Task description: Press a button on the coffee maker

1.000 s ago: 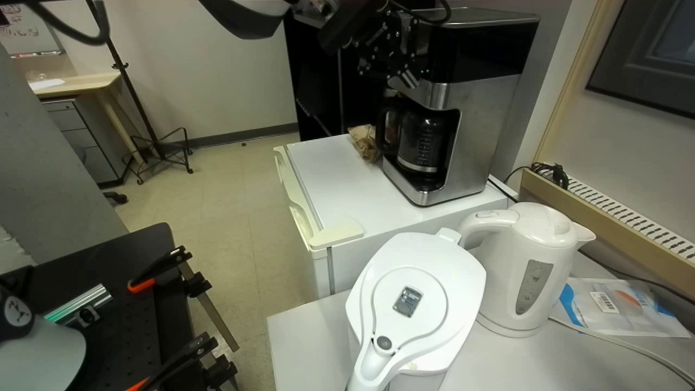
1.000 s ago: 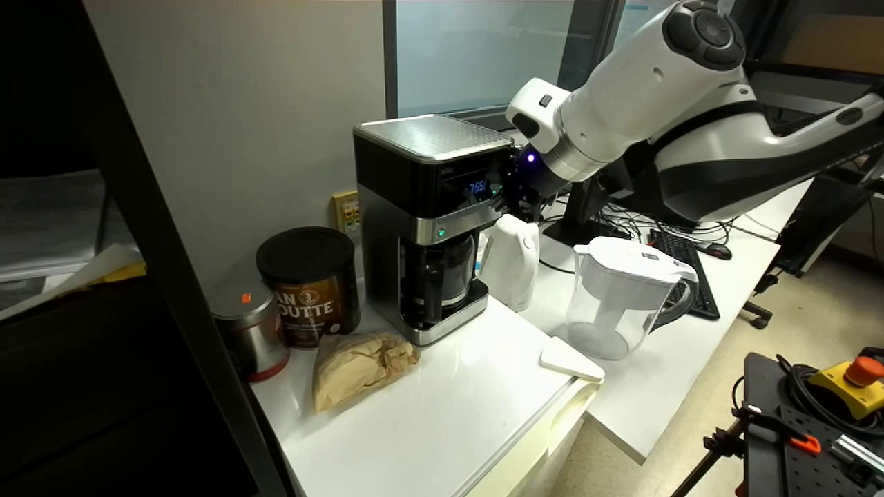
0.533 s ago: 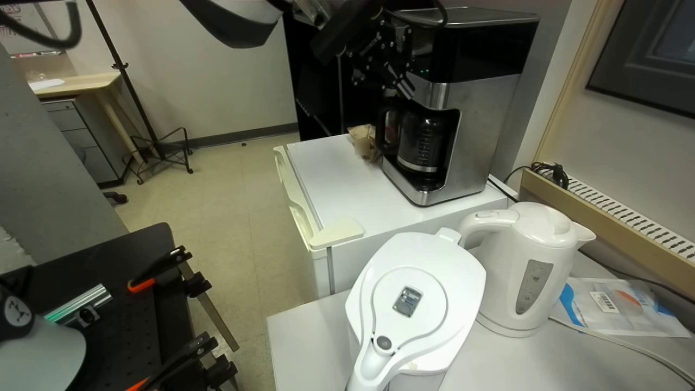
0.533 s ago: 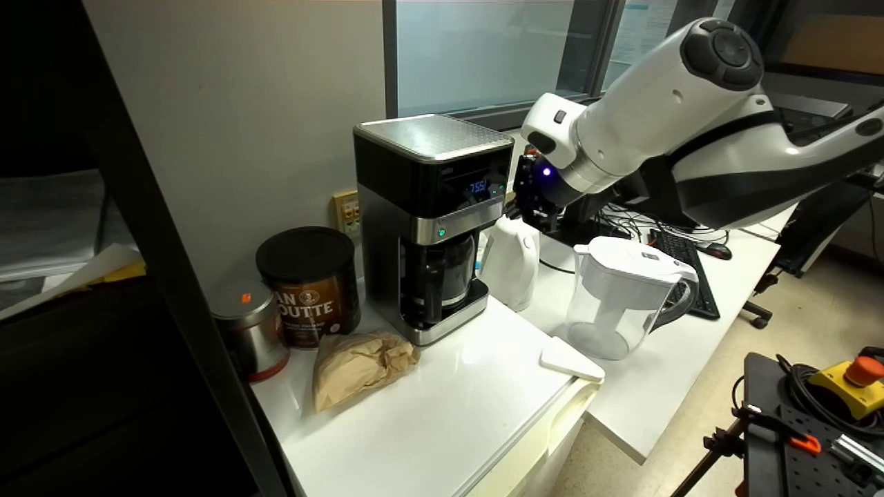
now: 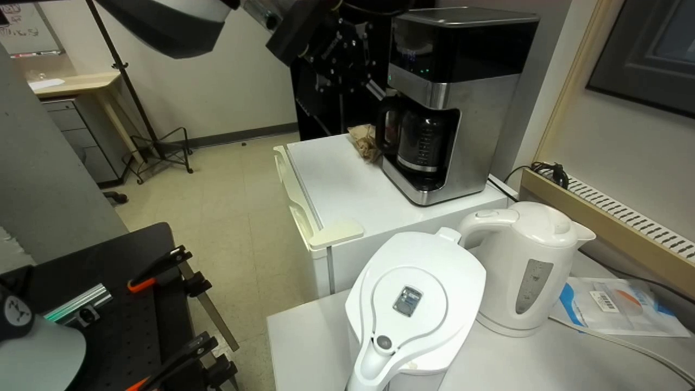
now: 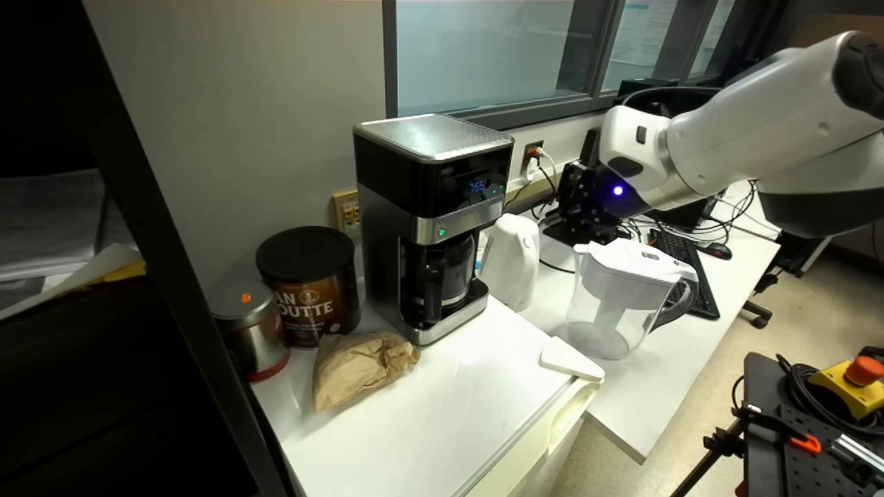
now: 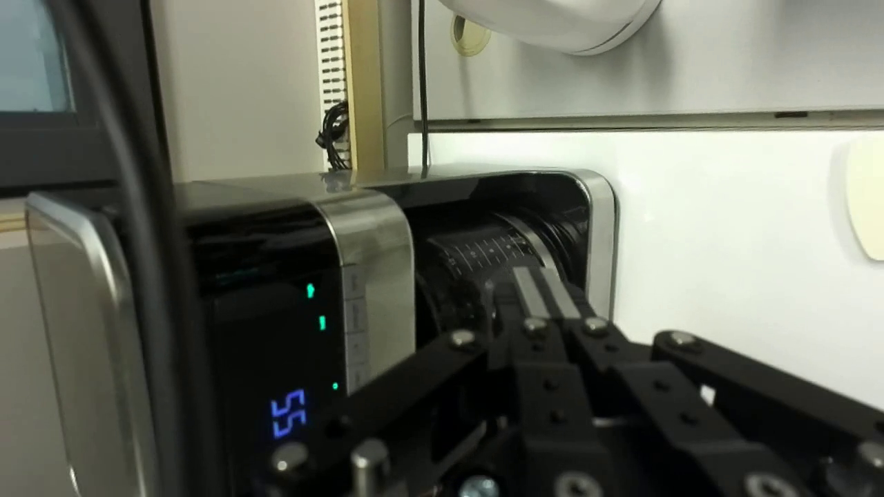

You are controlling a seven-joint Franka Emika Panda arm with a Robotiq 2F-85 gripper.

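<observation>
The coffee maker is a tall black and silver machine standing on a white surface in both exterior views (image 5: 483,114) (image 6: 390,241) and at the left of the wrist view (image 7: 376,241). Its blue display (image 6: 476,186) is lit, with small green marks beside it. A green light (image 6: 442,232) glows on the silver front strip. The dark glass carafe (image 5: 423,144) sits in its lower half. My gripper (image 5: 376,89) is shut and empty, its fingertips together in the wrist view (image 7: 543,279). It hangs in front of the machine, apart from it in an exterior view (image 6: 549,219).
A white kettle (image 5: 524,271) and a white filter pitcher (image 5: 423,260) stand beside the machine. A brown paper bag (image 6: 362,369), a coffee can (image 6: 307,290) and a metal tin (image 6: 248,324) are on its other side. A black cable (image 7: 148,207) crosses the wrist view.
My gripper has moved back from the front panel of the coffee maker, farther from it in both exterior views. The display and front strip are now uncovered. The coffee maker has not moved.
</observation>
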